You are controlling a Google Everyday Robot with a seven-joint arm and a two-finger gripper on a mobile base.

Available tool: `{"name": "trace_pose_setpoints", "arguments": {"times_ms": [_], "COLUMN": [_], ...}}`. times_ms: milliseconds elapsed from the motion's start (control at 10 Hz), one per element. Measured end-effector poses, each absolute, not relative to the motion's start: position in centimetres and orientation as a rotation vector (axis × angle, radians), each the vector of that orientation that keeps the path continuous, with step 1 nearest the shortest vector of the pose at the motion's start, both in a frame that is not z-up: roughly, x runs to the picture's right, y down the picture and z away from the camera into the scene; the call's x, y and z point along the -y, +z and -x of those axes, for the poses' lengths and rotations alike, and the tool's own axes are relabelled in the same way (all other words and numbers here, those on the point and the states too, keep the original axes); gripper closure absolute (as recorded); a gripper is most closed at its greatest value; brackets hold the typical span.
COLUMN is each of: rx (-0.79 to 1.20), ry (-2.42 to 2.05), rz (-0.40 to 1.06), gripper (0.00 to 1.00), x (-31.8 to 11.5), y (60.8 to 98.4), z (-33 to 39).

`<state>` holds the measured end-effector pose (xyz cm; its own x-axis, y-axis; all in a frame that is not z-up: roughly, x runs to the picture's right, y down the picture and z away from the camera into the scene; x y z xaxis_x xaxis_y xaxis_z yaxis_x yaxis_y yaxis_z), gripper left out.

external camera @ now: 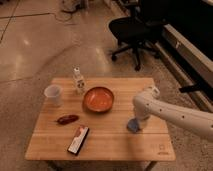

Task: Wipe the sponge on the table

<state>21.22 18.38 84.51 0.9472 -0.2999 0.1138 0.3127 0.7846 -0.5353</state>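
Observation:
The light-blue sponge (132, 125) lies pressed on the wooden table (105, 142), right of centre and below the orange bowl (98, 99). My gripper (135, 121) points down onto the sponge from the white arm that reaches in from the right; it is shut on the sponge, with most of the pad hidden under it.
A clear plastic cup (53, 94) and a small bottle (78, 81) stand at the back left. A dark red object (67, 119) and a flat black-and-red-white box (78, 139) lie front left. A black office chair (134, 31) stands on the floor beyond the table.

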Motion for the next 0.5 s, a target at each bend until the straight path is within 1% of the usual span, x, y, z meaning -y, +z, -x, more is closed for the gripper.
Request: {"name": "trace_pose_setpoints", "arguments": {"times_ms": [300,500], "rx": [-0.002,0.007], "ry": [-0.340,-0.347], "rz": [0.597,0.617], "gripper": [1.00,1.00], "x": [-19.6,-21.1], "y": [83.4,82.2], "z": [-24.1,-25.2]}}
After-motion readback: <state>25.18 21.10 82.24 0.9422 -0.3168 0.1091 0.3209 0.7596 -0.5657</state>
